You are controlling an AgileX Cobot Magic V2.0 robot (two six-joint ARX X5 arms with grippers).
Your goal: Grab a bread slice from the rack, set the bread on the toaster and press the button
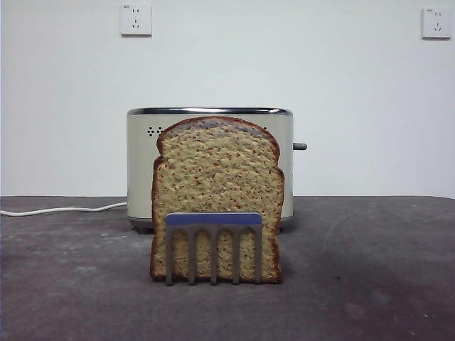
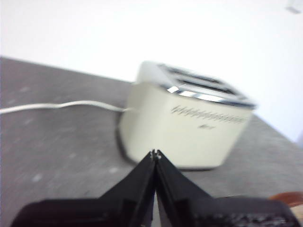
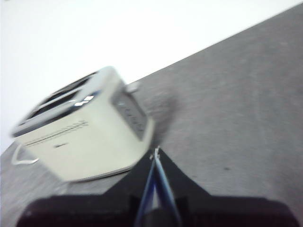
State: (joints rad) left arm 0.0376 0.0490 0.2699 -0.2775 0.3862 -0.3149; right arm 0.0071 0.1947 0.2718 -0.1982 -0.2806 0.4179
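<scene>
Slice of bread (image 1: pixel 217 192) standing upright in rack (image 1: pixel 213 245), on counter (image 1: pixel 370 284) right in front of toaster (image 1: pixel 283 163). Button (image 1: pixel 299 146) sticking out of toaster's side. Left tool (image 2: pixel 155 154) hanging near toaster, jaws pressed together, holding nothing. Right tool (image 3: pixel 155 152) looking closed too, blurry though. Cord (image 1: pixel 64 209) trailing off sideways.

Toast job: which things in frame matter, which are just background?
Part of the job:
slice of bread, standing in the rack
rack, in front of the toaster
toaster
button on the toaster's side
left gripper, jaws shut
right gripper, jaws shut

Just there:
white cord
two wall sockets
table
</scene>
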